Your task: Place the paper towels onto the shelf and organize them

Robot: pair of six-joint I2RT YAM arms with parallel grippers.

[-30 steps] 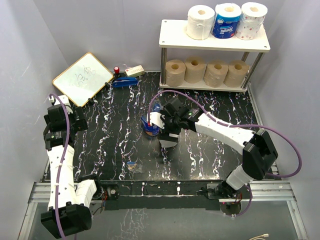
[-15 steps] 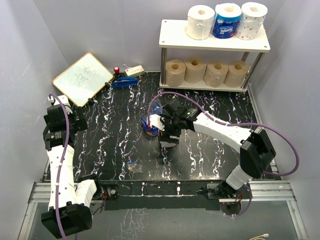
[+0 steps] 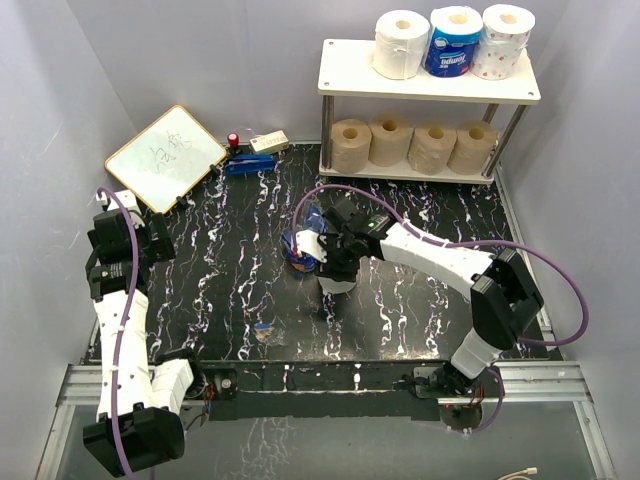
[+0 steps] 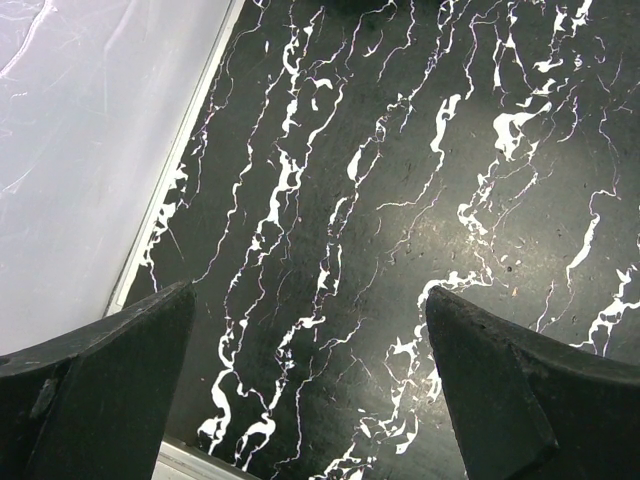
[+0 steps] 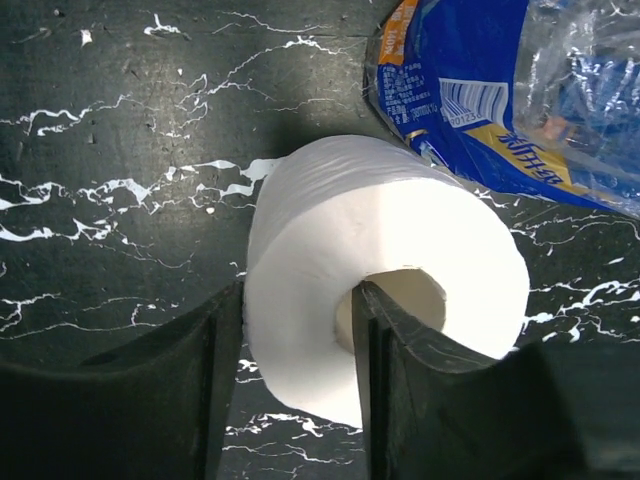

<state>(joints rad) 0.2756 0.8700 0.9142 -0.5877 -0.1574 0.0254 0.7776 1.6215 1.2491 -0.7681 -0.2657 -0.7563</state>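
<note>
The shelf (image 3: 352, 70) stands at the back right. Its top board holds a plain white roll (image 3: 402, 43), a blue-wrapped roll (image 3: 454, 41) and a dotted roll (image 3: 503, 40). Four tan rolls (image 3: 411, 145) stand in a row on the lower board. My right gripper (image 3: 322, 250) (image 5: 295, 310) is at mid-table, shut on another white roll (image 5: 385, 270) (image 3: 309, 243); one finger is in its hollow core, the other against its outer side. My left gripper (image 4: 310, 330) (image 3: 158, 240) is open and empty over the table's left edge.
A crumpled blue plastic wrapper (image 5: 510, 90) (image 3: 298, 258) lies right beside the held roll. A framed whiteboard (image 3: 165, 155), a blue stapler (image 3: 248, 165), a red-capped item (image 3: 233, 141) and a small white box (image 3: 268, 142) sit at the back left. A small scrap (image 3: 265, 330) lies near the front.
My right gripper has closed on the white roll. The left arm has not moved.
</note>
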